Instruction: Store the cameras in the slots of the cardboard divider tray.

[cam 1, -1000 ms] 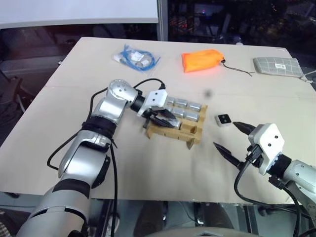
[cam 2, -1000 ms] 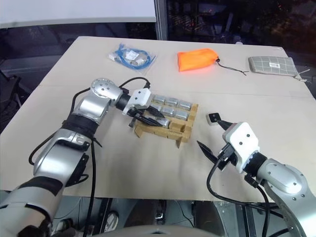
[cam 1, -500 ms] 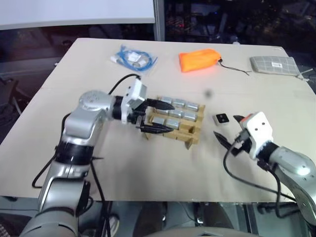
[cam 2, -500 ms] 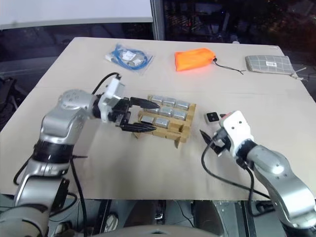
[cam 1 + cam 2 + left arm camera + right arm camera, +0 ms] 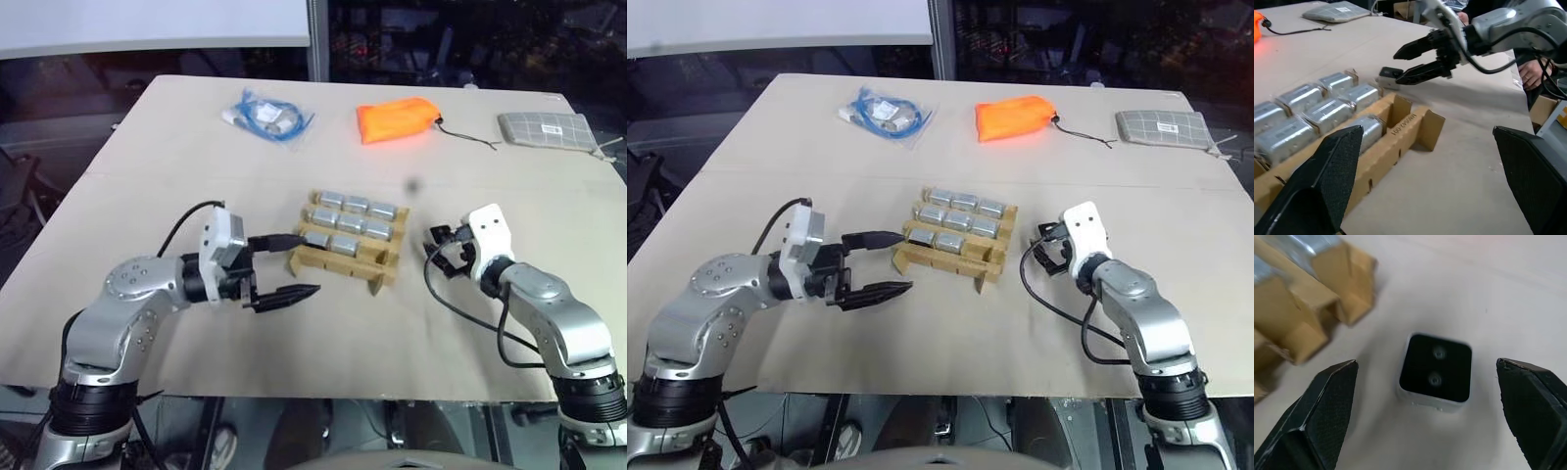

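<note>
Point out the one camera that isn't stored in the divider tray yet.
The loose camera on the table just right of the cardboard divider tray, black lens face up, between the open right gripper's fingers. Every other camera sits in a tray slot.

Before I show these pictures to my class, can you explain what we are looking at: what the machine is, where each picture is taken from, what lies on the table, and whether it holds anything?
It is a humanoid robot with two arms. Two pictures come from its head, looking down; the other two from cameras on its wrists. On the table stands a cardboard divider tray holding silver cameras. One loose camera lies beside the tray. The right gripper reaches around it, open; the left gripper is open too. Neither holds anything. Further back lie a blue cable bag, an orange pouch and a grey pouch.
</note>
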Controlling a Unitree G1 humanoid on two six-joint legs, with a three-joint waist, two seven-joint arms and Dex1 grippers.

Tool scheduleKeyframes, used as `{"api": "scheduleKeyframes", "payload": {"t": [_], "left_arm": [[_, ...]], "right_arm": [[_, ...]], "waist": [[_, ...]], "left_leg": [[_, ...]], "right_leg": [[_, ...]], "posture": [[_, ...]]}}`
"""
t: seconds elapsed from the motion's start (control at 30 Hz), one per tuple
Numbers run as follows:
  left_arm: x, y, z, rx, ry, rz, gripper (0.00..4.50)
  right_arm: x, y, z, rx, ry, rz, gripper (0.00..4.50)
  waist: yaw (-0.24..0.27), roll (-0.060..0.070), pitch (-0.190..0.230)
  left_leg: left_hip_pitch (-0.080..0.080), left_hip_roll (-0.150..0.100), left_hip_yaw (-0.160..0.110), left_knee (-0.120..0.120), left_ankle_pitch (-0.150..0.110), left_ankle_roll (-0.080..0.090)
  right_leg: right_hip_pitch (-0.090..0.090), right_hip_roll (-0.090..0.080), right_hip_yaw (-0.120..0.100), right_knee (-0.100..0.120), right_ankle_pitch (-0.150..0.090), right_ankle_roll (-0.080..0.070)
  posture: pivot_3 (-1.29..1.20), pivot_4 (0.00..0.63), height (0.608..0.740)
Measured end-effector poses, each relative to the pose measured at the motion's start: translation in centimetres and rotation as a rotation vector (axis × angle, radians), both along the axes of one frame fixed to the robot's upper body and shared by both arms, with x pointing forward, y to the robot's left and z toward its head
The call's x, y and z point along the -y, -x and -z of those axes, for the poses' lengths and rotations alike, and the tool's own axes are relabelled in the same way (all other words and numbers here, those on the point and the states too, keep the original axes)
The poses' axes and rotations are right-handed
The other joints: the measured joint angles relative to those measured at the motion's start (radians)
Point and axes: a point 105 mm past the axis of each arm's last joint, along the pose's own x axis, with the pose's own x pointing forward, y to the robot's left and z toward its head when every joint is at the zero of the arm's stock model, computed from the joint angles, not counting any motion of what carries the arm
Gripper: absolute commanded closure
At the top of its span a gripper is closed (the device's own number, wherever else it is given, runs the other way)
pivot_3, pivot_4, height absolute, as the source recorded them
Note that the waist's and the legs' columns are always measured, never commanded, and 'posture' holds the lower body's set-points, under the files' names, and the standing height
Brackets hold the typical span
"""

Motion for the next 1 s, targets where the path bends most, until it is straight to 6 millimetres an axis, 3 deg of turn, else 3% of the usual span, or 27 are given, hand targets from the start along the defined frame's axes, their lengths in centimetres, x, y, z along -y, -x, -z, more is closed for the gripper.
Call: {"api": "scheduleKeyframes", "payload": {"t": [0.07,0.27,0.53,0.6,0.77,0.97,1.0], "left_arm": [[-0.1,0.1,0.1,0.006,0.001,-0.002,0.03],[-0.2,-0.1,0.0,0.032,0.006,0.001,0.0],[1.0,-1.2,-0.6,0.033,0.037,-0.013,0.0],[2.1,-2.0,-1.0,-0.044,0.079,-0.031,0.0],[5.4,-2.8,-3.9,-0.224,0.156,0.021,0.0],[7.3,-3.3,-4.8,-0.369,0.201,0.055,0.0],[8.6,-3.8,-5.5,-0.446,0.225,0.074,0.0]], "right_arm": [[-0.1,-0.2,0.3,-0.014,-0.013,0.006,0.0],[-0.1,-0.5,1.2,-0.037,-0.021,0.024,2.64],[0.2,-0.2,0.6,0.023,0.013,0.038,2.64],[0.4,0.7,-0.5,0.101,0.072,-0.013,2.64],[-3.6,4.5,-5.5,0.35,0.149,-0.317,2.64],[-4.9,6.0,-5.8,0.374,0.173,-0.414,2.64],[-5.7,6.4,-6.4,0.406,0.169,-0.446,2.64]], "waist": [[-0.001,0.0,0.0],[-0.003,0.0,0.0],[-0.001,0.0,0.0],[0.004,0.001,0.001],[-0.004,0.0,0.0],[-0.004,0.0,0.001],[0.001,0.0,0.001]], "left_leg": [[0.0,0.0,0.0,0.0,0.0,0.0],[0.0,0.0,0.001,-0.001,0.0,0.0],[-0.001,0.0,0.0,-0.001,0.0,0.0],[-0.001,-0.001,-0.001,-0.001,0.0,0.0],[0.0,0.0,-0.001,-0.001,0.0,0.0],[0.0,0.0,0.0,-0.001,0.0,0.0],[0.0,-0.001,-0.001,0.0,0.0,0.0]], "right_leg": [[0.0,0.0,0.0,0.0,0.0,0.0],[0.0,0.0,0.0,0.0,0.0,0.0],[-0.001,0.0,0.001,0.0,0.0,0.0],[-0.001,0.0,0.0,0.0,0.0,0.0],[0.0,0.001,0.0,0.0,0.0,0.001],[-0.001,0.001,0.001,0.001,0.0,0.001],[-0.001,0.001,0.0,0.001,0.0,0.001]], "posture": [[0.0,0.15,0.74],[0.0,0.15,0.74],[0.0,0.15,0.74],[0.0,0.15,0.74],[0.0,0.15,0.74],[0.0,0.15,0.74],[0.0,0.15,0.74]]}}
